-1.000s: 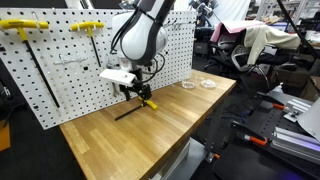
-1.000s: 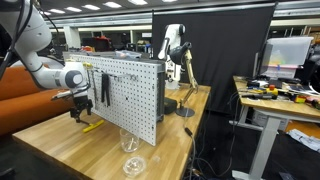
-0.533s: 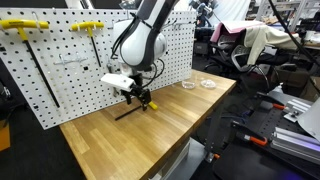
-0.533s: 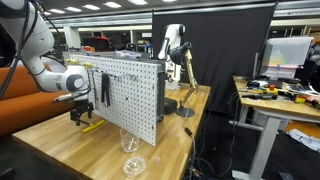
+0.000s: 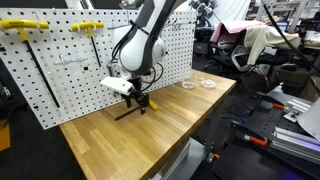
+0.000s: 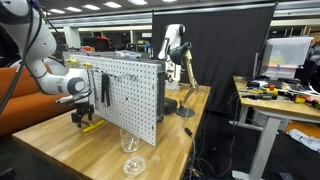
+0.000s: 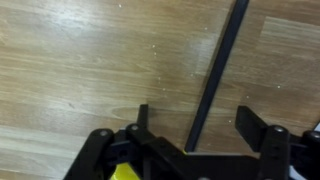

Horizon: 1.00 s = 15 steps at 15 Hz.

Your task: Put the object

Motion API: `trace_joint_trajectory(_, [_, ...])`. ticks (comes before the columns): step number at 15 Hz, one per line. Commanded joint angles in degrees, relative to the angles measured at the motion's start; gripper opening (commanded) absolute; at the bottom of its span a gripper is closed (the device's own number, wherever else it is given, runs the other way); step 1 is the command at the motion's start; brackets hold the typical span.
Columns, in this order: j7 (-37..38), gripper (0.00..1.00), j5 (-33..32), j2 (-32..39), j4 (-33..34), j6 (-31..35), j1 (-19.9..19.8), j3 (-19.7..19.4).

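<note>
Wrist view tells the story: the gripper (image 7: 195, 128) is wide open, and its two black fingers (image 7: 143, 118) stand on either side of the wrench (image 7: 215, 75) without touching the thin black shaft. A sliver of yellow handle peeks out under the gripper body at the bottom of the frame. The wrench looks to be lying flat on the wooden desk (image 5: 150, 140).

In an exterior view the gripper (image 5: 138, 99) hangs low over the wrench (image 5: 130, 112), close to the desk edge that carries the pegboard (image 5: 60, 70), about midway along it. The handle sits under the gripper and the shaft runs along the pegboard toward the left end of the desk.

My read is that this is the moment around the grasp. It's a pick-up about to happen, not a release just made. The jaws need to close squarely on the shaft near the handle, then lift straight up.

Watch the pegboard, because it's right behind the wrist and leaves little room. Long yellow T-handle tools (image 5: 88, 27) hang high on it and pliers (image 6: 105, 88) hang on it too. Clear dishes (image 5: 188, 86) sit toward the far corner, well apart.
</note>
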Motion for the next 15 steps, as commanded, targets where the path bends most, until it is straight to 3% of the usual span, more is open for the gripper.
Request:
trace_joint_trajectory(1, [-0.55, 0.59, 1.44, 0.60, 0.57, 1.81, -0.53, 0.39])
trace_joint_trajectory(9, [-1.28, 0.04, 3.73, 0.21, -0.24, 3.04, -1.83, 1.51])
trace_joint_trajectory(11, [-1.17, 0.00, 4.16, -0.51, -1.14, 3.54, -1.78, 1.41])
trace_joint_trajectory(15, [-0.73, 0.02, 3.59, -2.87, -3.57, 5.86, -0.88, 0.08])
